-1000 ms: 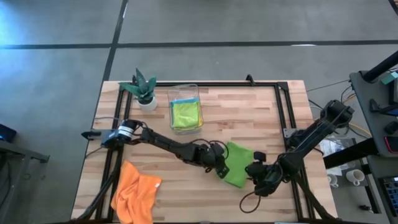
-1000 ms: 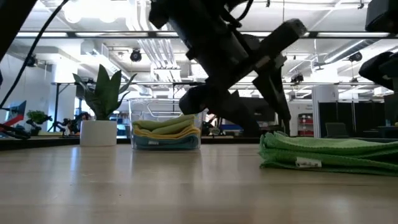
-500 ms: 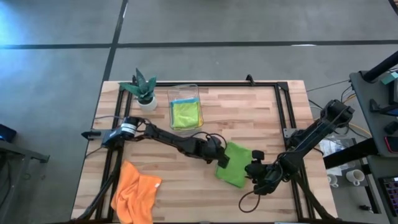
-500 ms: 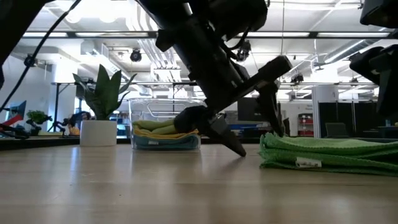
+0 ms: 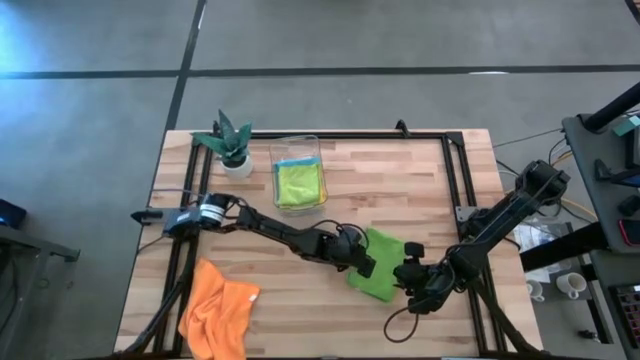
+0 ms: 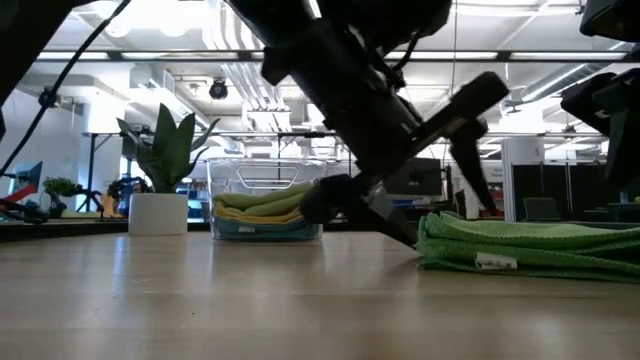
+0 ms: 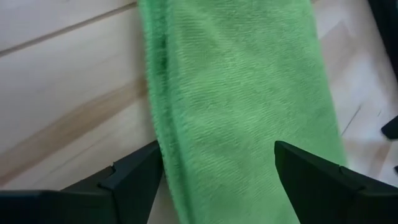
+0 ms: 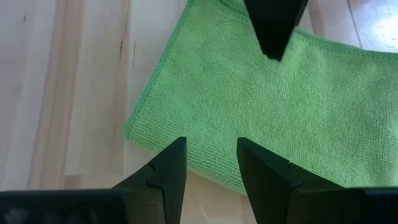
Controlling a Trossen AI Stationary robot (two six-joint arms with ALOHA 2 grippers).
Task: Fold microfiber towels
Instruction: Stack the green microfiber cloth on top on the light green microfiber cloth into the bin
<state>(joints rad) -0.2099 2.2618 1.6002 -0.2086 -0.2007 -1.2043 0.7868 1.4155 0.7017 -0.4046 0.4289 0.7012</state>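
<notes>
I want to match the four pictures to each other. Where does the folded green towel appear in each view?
High view: green towel, lower centre of the table, between both grippers.
Low view: lower right, flat on the table.
Left wrist view: fills the centre.
Right wrist view: centre and right.
Shared landmark: the wooden table.
</notes>
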